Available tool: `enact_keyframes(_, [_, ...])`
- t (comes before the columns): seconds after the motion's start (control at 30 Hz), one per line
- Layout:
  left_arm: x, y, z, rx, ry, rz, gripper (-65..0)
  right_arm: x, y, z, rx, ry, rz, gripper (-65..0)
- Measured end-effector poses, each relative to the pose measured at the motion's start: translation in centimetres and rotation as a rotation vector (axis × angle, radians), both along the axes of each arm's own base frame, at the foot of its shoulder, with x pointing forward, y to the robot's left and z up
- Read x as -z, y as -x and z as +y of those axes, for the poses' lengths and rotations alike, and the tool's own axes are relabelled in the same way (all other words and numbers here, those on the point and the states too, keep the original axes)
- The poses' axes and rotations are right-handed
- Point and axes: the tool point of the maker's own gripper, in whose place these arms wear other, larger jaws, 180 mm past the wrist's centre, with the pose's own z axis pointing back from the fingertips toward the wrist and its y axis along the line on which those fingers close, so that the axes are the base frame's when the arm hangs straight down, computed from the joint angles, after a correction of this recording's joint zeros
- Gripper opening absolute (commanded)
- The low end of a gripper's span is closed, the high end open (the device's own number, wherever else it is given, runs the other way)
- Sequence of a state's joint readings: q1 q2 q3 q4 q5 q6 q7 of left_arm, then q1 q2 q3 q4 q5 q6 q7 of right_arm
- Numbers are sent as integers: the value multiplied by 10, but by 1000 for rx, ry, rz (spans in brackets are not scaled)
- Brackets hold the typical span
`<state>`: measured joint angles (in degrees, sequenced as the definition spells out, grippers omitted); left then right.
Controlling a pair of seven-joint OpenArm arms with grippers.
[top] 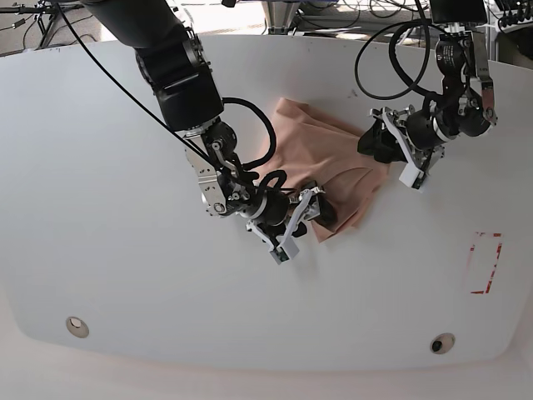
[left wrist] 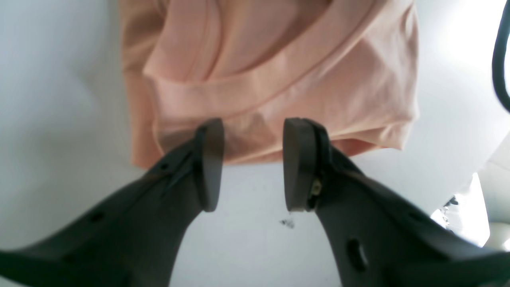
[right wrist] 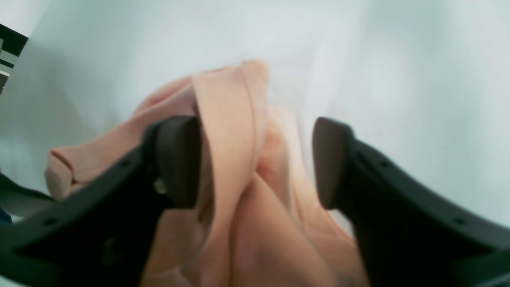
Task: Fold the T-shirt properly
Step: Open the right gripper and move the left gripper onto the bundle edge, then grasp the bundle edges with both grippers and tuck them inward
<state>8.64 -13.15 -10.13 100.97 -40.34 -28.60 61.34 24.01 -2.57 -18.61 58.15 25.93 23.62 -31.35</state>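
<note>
My right end effector [right wrist: 255, 163], jaws apart, straddles a bunched fold of the soft salmon-pink cotton T-shirt [top: 321, 158] mid-frame on the white bench [top: 100, 250]; next, pinch. Farther, my left end effector [left wrist: 253, 163] hovers open at the hem.

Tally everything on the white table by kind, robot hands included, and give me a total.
T-shirt, peach, crumpled: 1
Robot hands, left hand and right hand: 2
Red outline marking on the table: 1
Round metal fittings in the tabletop, and: 2
Total: 6
</note>
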Motion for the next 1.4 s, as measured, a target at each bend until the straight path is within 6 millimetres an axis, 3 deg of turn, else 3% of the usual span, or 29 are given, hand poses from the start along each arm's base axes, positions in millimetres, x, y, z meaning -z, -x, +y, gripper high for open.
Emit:
enact_keyframes(0.17, [7,4,-1,-4,-23,21,-417,0,-2,-3,5,3,-4,-569])
enact_keyframes(0.23, [9,3,-1,-4,-31,22,-417,-6,-3,-2,4,-3,-21,-598])
enact_keyframes(0.43, [19,-3,7,-23,-44,46,-417,-32,-7,8,-19,-20,-77,-596])
enact_keyframes(0.63, [35,3,11,-33,-45,102,-417,-58,-7,26,-50,-55,-125,-596])
enact_keyframes(0.97, [34,2,10,-33,-42,101,-417,-76,3,61,-140,-60,-175,-590])
enact_keyframes(1.1, [35,3,11,-34,-44,103,-417,-87,-1,65,-134,-82,-210,-499])
enact_keyframes(1.3, [36,5,10,-34,-41,106,-417,-81,-11,62,-116,-73,-199,-217])
enact_keyframes(1.4, [36,5,11,-34,-46,107,-417,-81,-16,61,-113,-63,-202,-111])
